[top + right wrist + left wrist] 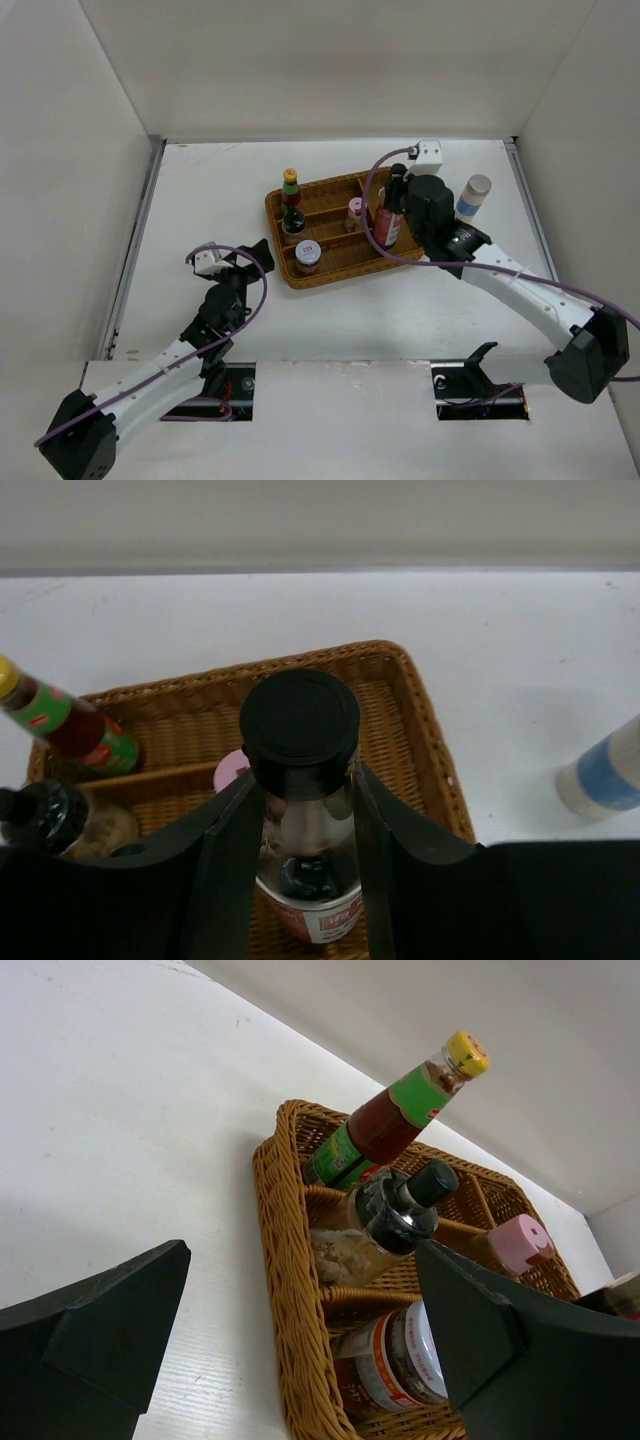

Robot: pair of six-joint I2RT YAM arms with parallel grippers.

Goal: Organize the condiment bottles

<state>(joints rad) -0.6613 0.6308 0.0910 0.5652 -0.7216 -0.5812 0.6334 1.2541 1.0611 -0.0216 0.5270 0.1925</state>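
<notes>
While the right claw [303,785] is clenching: tall black-capped bottle [299,725] by its neck, over the wicker tray's [330,277] right end, centre frame; whether its base is resting, cannot tell.
Left claw [300,1250]: hanging released, left of the tray.
White shaker [473,197]: standing on the bench [200,200], upper right, outside the tray.
Risk: bottle is crowding the pink-lidded jar [355,212]; letting go on a divider risks tipping both.

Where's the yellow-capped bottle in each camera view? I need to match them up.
Top external: yellow-capped bottle in the upper left corner of the wicker tray.
Left wrist: the bottle, upper middle, leaning right.
Right wrist: the bottle, at the left edge.
Shared landmark: the wicker tray.
</notes>
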